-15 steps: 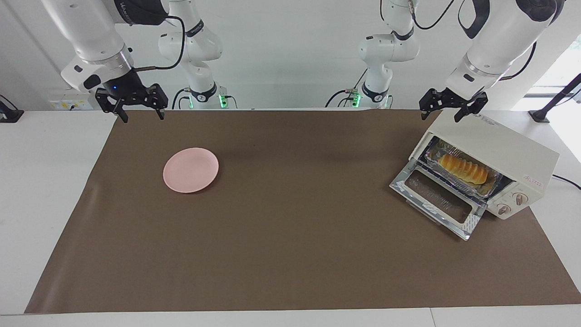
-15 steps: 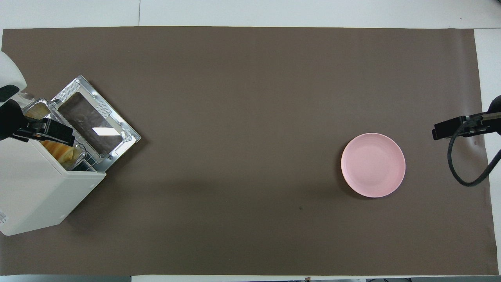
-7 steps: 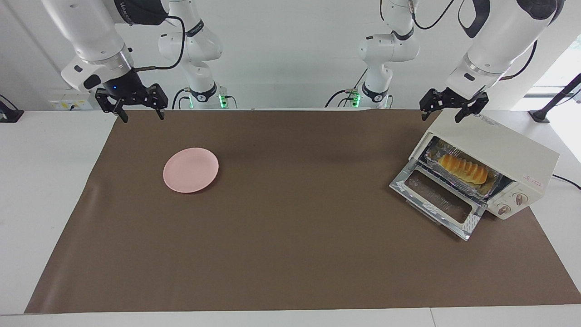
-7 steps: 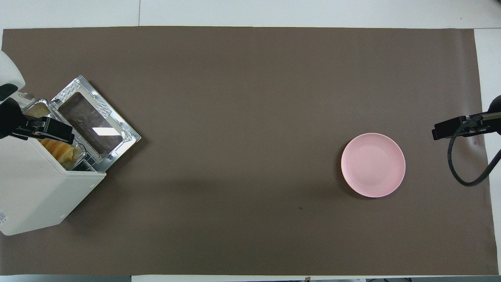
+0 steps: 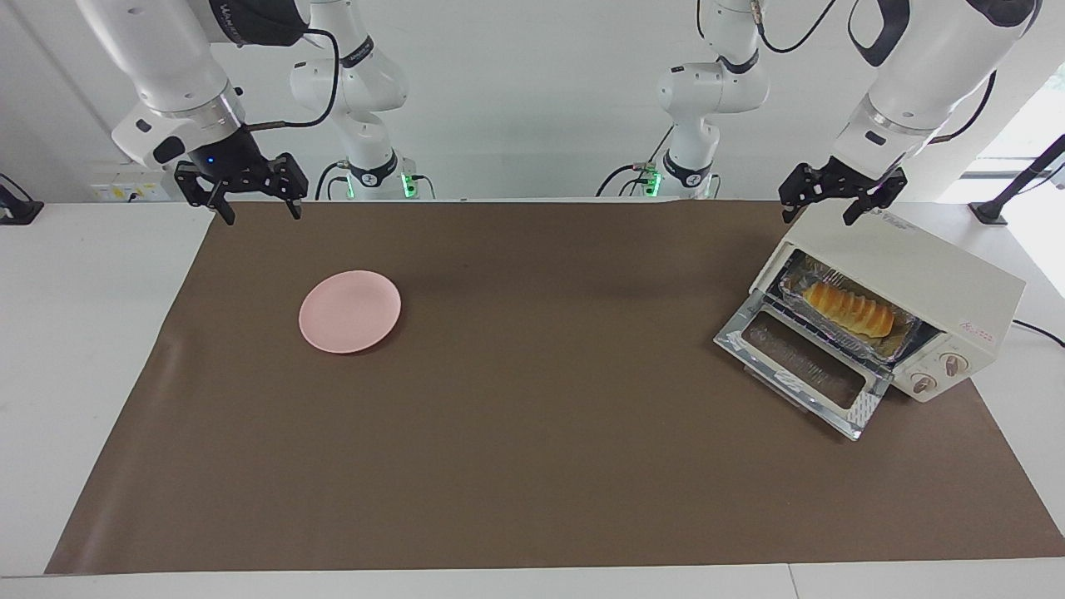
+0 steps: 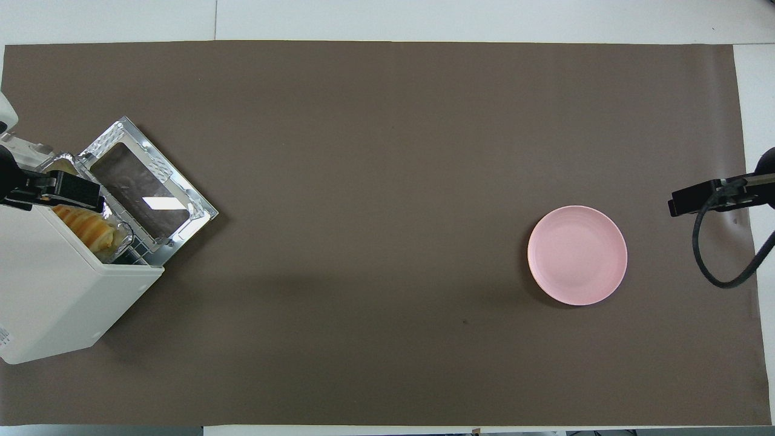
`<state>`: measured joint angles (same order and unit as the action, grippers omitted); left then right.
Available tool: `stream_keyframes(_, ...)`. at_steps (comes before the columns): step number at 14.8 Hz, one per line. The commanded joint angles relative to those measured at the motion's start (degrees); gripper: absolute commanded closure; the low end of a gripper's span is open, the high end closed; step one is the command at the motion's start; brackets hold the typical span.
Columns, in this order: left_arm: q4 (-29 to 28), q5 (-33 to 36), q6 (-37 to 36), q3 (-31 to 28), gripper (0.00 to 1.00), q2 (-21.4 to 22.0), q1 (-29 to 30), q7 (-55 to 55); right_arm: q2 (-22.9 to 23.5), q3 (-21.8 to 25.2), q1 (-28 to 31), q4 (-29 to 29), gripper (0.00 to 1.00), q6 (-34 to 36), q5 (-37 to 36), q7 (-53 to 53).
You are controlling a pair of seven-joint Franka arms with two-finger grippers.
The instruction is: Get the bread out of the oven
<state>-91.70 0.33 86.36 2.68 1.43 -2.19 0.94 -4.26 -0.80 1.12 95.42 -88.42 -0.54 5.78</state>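
Hovering open and empty over the oven (image 5: 903,274) top: left end effector (image 5: 840,197). Waiting open and empty over the counter (image 5: 532,466) edge near the plate (image 5: 350,311): right end effector (image 5: 239,185). Lying in a foil tray (image 5: 907,337) inside the oven, door dropped: bread (image 5: 849,308). Long axis running along the opening, parallel to the door hinge. Best pinching across the short width, lowering in front of the opening, entering level, avoiding the tray rim.

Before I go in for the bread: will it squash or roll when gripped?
The bread looks soft and ridged, so it probably dents under a firm pinch. Its elongated rounded shape could roll, though the foil tray hems it in. It likely weighs little for its size.
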Motion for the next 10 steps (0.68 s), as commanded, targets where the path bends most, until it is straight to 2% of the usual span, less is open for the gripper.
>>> stream_keyframes(1,7.5,1.9,0.7,0.1,0.0,-7.5,0.0,10.8,-1.0,-0.6,1.0,1.2,0.0,-0.1,0.8,-0.5)
stream_keyframes(4,14.0,4.2,1.5,-0.6,0.0,-15.8,0.3,20.4,-1.0,-0.6,1.0,1.2,0.0,-0.1,0.8,-0.5)
stream_keyframes(6,15.8,11.3,4.6,-0.7,0.0,-20.4,-0.7,27.8,-1.0,-0.6,1.0,1.2,0.0,-0.1,0.8,-0.5)
stream_keyframes(8,12.7,12.0,9.0,-0.8,0.0,-20.5,0.4,29.1,-1.0,-0.6,1.0,1.2,0.0,-0.1,0.8,-0.5)
stream_keyframes(10,5.8,12.2,17.0,-1.7,0.0,-18.2,2.1,35.4,-1.0,-0.6,1.0,1.2,0.0,-0.1,0.8,-0.5)
